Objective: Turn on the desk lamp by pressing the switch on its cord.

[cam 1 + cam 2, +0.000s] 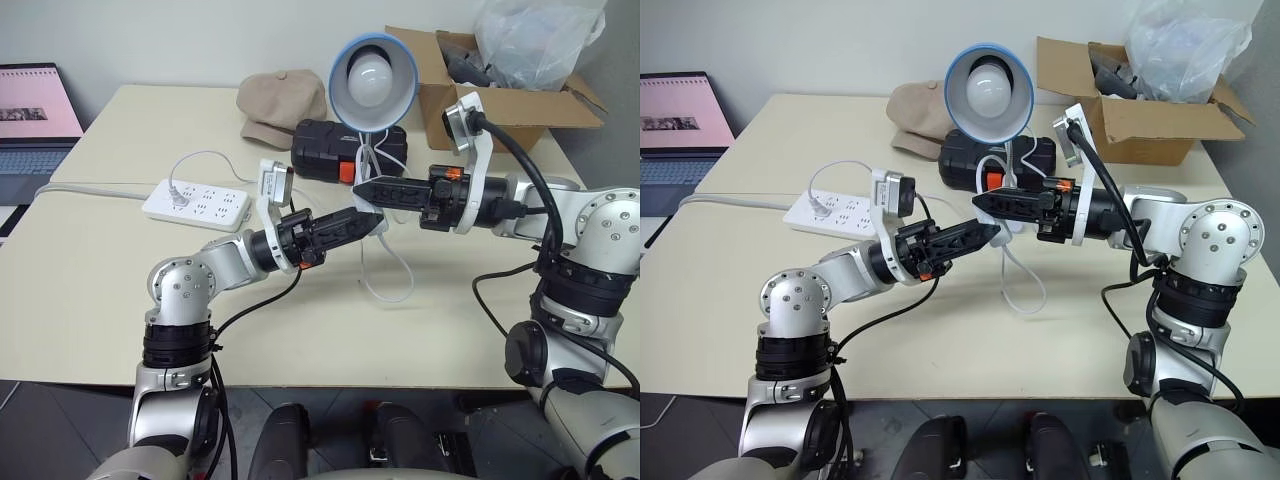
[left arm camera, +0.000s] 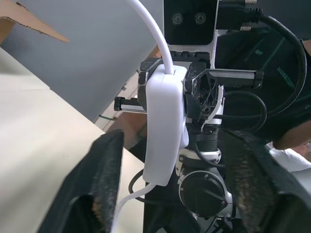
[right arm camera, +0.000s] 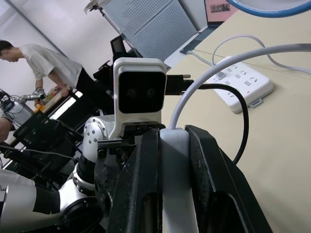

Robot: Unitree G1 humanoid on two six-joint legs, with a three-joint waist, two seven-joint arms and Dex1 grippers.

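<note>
Clearly light and rigid, the switch (image 2: 164,131): small white oblong plastic shell, smooth and likely slippery, so best pinched across its narrow sides with the rocker face left free. Held up in the air in front of the lamp (image 1: 373,80), above the counter (image 1: 90,270). Clamped already between the fingers of the right pincer (image 3: 170,160), shut tight on its flanks. Cord (image 1: 390,270) thin, white and floppy, looping down from the switch to the counter, offering little resistance but liable to tug if pulled. Left pincer (image 1: 985,235) facing the switch tip to tip, fingers (image 2: 99,184) parted either side of it and not touching. Lamp with round light-blue shade, white globe bulb, unlit. Probably needs only a modest squeeze on the rocker.
</note>
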